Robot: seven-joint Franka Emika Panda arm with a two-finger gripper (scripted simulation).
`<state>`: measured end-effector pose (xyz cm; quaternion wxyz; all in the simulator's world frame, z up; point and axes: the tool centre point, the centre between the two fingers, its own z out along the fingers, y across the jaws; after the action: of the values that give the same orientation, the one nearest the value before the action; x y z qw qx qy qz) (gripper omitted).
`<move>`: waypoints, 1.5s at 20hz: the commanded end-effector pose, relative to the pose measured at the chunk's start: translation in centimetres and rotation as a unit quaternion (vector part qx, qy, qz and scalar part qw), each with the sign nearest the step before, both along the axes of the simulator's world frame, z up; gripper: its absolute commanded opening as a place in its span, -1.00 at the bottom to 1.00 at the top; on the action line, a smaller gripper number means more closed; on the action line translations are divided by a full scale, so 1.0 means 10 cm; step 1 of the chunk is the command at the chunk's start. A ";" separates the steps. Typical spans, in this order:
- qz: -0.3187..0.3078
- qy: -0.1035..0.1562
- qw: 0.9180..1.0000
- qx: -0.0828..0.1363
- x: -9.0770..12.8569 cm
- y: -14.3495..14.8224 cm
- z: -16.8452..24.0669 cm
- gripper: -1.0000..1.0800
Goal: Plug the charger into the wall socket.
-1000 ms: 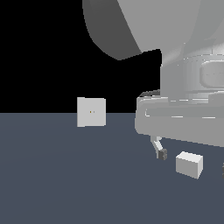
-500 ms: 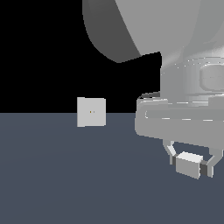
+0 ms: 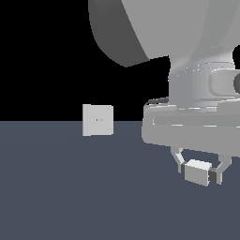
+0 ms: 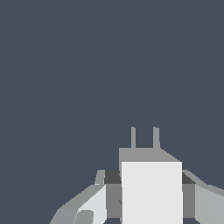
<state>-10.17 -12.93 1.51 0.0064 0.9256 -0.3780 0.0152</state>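
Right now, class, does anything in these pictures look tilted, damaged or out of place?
Nothing stands out. The charger sits between the fingers of the gripper, its two prongs intact in the wrist view. The wall socket stands upright and undamaged, well apart from it.

arm (image 3: 187, 42): bulky, smooth pale grey | wrist: rounded, ribbed grey housing | jaws: slim, grey, dark pads

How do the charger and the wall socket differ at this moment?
The charger is a small box between the gripper fingers; the wall socket is a larger flat plate standing free on the floor. The charger shows two prongs in the wrist view; the socket shows two tiny holes. Both are white.
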 end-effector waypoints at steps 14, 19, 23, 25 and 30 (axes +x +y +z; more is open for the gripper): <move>0.246 0.000 0.969 -0.002 0.84 0.54 0.38 -1.00; 0.353 0.000 0.936 -0.002 1.11 0.91 0.55 -1.00; 0.425 -0.001 0.905 -0.001 1.25 1.21 0.66 -1.00; 0.454 -0.001 0.891 -0.001 1.29 1.33 0.71 -1.00; 0.507 -0.001 0.862 -0.001 1.33 1.58 0.80 -1.00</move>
<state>3.05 2.25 9.24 -0.0016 0.9918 0.1266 0.0173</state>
